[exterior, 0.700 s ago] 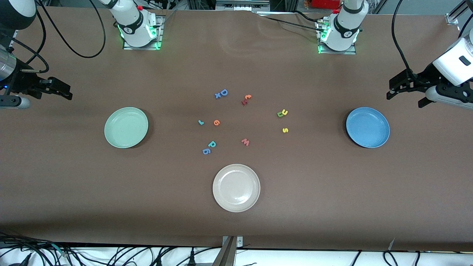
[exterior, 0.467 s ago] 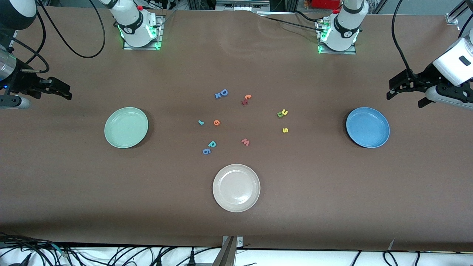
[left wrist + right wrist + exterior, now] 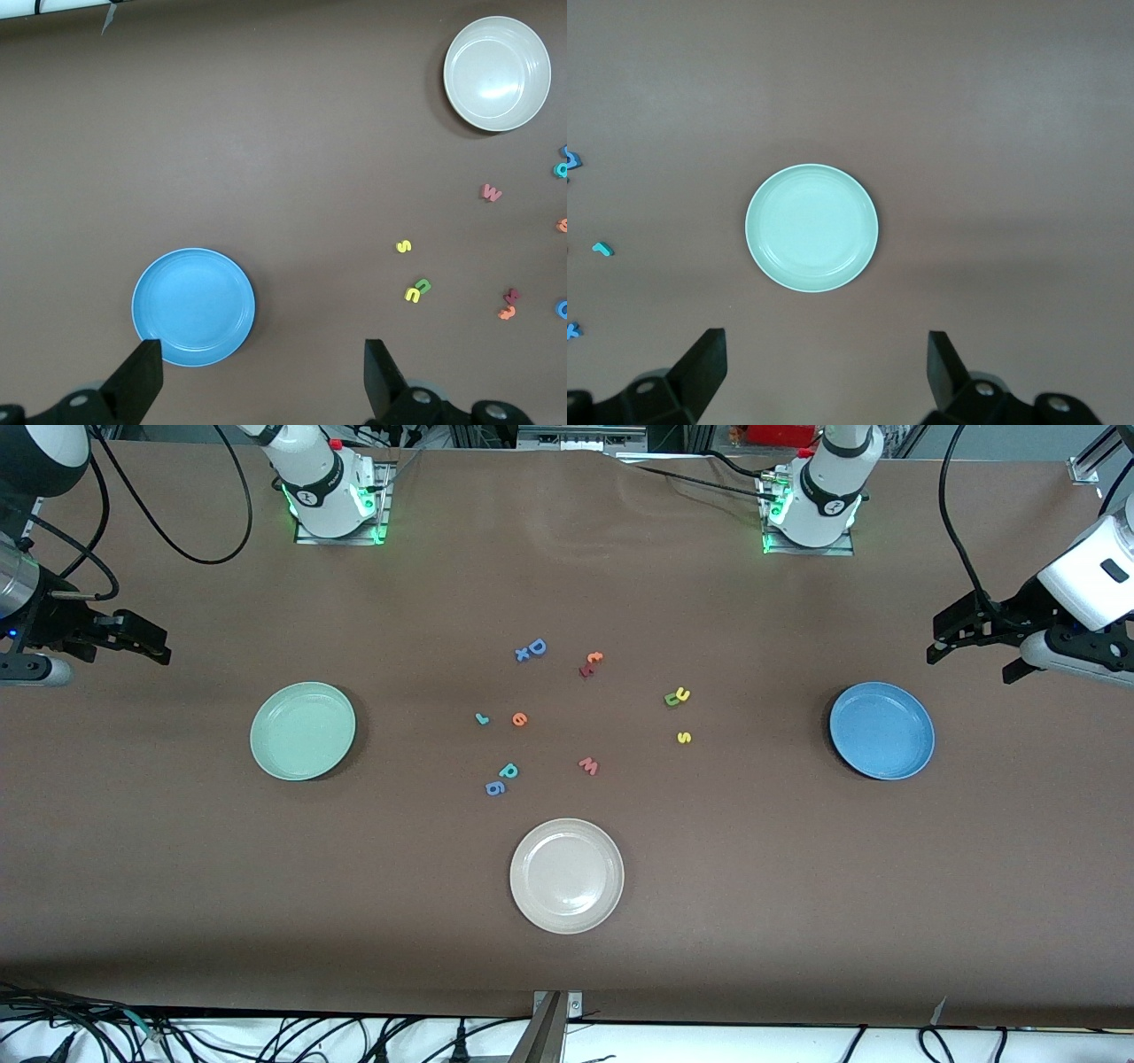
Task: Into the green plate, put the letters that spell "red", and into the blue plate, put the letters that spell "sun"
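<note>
Both tools, left tool [image 3: 970, 646] and right tool [image 3: 142, 642], hang wide open, empty. The teal r [image 3: 481, 718], beside the orange e [image 3: 519, 719], looks light, soft foam; pinch its edges.

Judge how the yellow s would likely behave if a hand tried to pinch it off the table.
The yellow s looks tiny and flat on the table, so probably very light and hard to get fingers under. It seems likelier to slide than roll. It lies apart from the yellow u, so a pinch there should disturb nothing else.

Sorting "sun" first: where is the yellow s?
Front view: the yellow s lies on the table just nearer the camera than the u-n pair, toward the blue plate.
</note>
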`<state>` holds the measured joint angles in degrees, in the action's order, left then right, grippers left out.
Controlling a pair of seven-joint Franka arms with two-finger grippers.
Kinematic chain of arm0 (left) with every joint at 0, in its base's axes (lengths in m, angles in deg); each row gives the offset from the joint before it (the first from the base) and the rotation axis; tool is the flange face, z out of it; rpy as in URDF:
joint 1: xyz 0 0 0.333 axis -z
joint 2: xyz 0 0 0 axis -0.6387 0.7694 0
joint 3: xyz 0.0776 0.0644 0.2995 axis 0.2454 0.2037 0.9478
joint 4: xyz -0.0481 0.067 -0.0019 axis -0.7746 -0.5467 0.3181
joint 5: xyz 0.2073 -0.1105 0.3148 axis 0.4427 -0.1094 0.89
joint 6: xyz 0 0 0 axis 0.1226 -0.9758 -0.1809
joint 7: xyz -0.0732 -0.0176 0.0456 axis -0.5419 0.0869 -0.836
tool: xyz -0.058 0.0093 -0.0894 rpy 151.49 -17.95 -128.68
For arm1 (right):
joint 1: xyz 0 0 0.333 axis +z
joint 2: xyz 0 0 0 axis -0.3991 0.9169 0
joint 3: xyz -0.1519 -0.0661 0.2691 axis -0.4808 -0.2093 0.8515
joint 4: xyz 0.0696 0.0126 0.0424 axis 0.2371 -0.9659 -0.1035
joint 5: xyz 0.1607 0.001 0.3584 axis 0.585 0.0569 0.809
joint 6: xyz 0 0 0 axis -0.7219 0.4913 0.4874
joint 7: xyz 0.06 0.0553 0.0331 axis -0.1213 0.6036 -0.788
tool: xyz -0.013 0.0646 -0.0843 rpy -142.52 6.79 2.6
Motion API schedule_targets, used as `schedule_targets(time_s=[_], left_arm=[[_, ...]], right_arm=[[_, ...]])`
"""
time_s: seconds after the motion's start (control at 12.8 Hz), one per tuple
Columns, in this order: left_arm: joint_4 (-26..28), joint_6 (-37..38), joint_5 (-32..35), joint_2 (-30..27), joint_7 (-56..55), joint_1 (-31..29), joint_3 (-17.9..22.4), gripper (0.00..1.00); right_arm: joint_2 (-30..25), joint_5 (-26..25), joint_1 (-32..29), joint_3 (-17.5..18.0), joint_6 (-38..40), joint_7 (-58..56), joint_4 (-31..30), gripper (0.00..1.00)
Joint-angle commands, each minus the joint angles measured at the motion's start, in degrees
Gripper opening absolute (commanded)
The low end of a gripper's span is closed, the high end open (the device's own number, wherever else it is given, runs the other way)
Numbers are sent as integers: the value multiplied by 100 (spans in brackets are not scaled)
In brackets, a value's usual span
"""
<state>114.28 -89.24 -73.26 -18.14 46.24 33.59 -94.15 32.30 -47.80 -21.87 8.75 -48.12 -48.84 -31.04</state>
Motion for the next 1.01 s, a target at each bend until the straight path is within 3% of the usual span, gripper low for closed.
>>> schedule_targets(time_s=[0.0, 0.93], left_arm=[[-155, 109, 161, 33, -17, -13, -21, 100], [-155, 109, 161, 33, -17, -13, -21, 100]], right_arm=[[-59, -98, 2, 35, 19, 64, 8, 100], [-59, -89, 2, 35, 28, 38, 52, 100]])
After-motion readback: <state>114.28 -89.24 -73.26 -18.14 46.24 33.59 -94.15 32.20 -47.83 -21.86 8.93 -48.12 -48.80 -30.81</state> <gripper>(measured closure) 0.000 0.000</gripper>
